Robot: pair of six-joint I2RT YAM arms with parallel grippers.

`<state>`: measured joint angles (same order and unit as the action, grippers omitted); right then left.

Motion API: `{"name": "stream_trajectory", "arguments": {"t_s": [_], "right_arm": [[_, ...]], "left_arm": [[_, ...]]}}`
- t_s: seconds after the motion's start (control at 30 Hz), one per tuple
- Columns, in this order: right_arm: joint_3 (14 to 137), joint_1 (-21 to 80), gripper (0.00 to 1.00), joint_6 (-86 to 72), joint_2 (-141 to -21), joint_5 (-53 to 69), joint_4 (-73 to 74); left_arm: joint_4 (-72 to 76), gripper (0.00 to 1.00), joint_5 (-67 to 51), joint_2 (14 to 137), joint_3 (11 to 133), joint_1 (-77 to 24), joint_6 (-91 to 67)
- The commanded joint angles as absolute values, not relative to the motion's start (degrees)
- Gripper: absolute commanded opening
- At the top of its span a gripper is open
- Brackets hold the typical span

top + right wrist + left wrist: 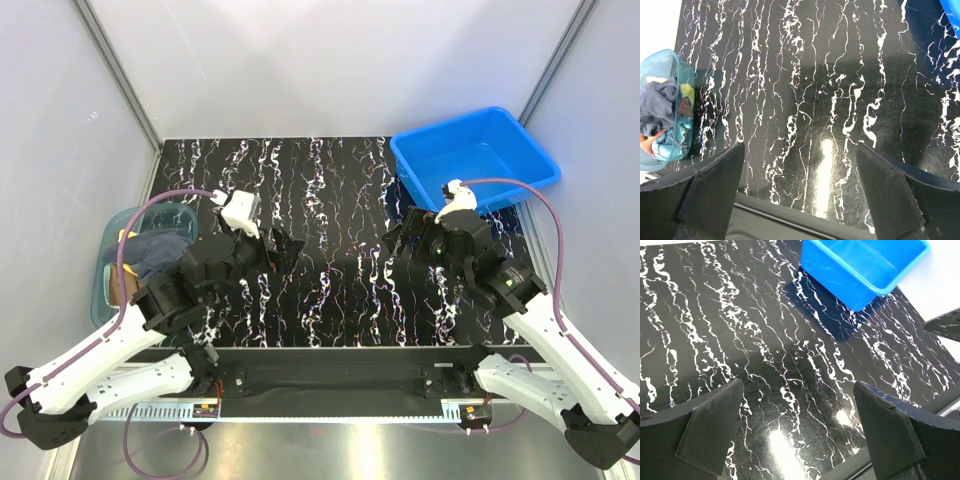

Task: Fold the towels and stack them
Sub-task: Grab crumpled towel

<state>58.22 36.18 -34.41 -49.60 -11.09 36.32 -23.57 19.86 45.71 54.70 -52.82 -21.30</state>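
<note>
Towels (152,250) lie bunched and unfolded inside the translucent teal tub (103,243), which sits at the left edge of the table (330,190), beside the left arm. In the right wrist view, the dark slate-blue towel (659,106) lies on top of the heap, a pale yellow towel (687,91) shows at its far side against the tub wall (686,70), and a light teal towel (671,142) lies below it. A reddish cloth (646,143) shows at the frame edge; no lettering on it is legible. No towel lies on the table surface.

The left gripper (283,247) is positioned over the left-centre of the black, white-veined table, with its jaws released. In the left wrist view, its two fingers (712,430) stand well apart with only bare table (740,340) between them. It is apart from the tub and touches no cloth.

The right gripper (398,238) is positioned over the right-centre of the table, jaws likewise released. Its fingers (715,187) stand well apart over bare table (805,100), grasping nothing.

The two grippers face each other across the table centre, apart from one another.

The blue plastic bin (470,122) sits at the far right corner of the table, partly overhanging the edge. Its wall (855,285) appears in the left wrist view; no contents are visible in it.
</note>
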Motion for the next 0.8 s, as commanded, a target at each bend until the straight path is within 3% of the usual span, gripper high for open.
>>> {"name": "stream_trajectory", "arguments": {"t_s": [0.0,0.13,0.23,0.37,0.5,0.63,0.77], "right_arm": [[58.71,36.56,1.00,-35.33,-49.39,-12.39,35.16],[58.27,36.65,1.00,-35.24,-48.61,-12.57,35.33],[57.57,36.65,1.00,-34.98,-47.99,-12.48,35.07],[56.69,36.65,1.00,-34.28,-46.23,-11.34,33.93],[53.28,36.65,1.00,-30.24,-43.34,-1.10,28.49],[50.45,36.65,1.00,-29.80,-40.26,5.61,22.95],[50.80,36.74,1.00,-28.39,-39.73,5.98,23.81]], "left_arm": [[-21.71,0.99,23.99,45.00,54.58,-52.82,-22.85],[-23.28,0.99,27.25,46.49,56.76,-51.77,-24.87],[-27.58,0.99,26.10,49.56,59.40,-45.64,-27.15],[-35.05,0.99,25.05,52.64,62.66,-29.48,-31.11],[-36.74,0.97,25.75,53.87,61.61,-10.08,-32.34],[-37.25,0.92,22.94,59.04,59.59,-0.28,-35.06],[-39.29,0.91,29.78,62.48,56.96,1.65,-40.77]]}}
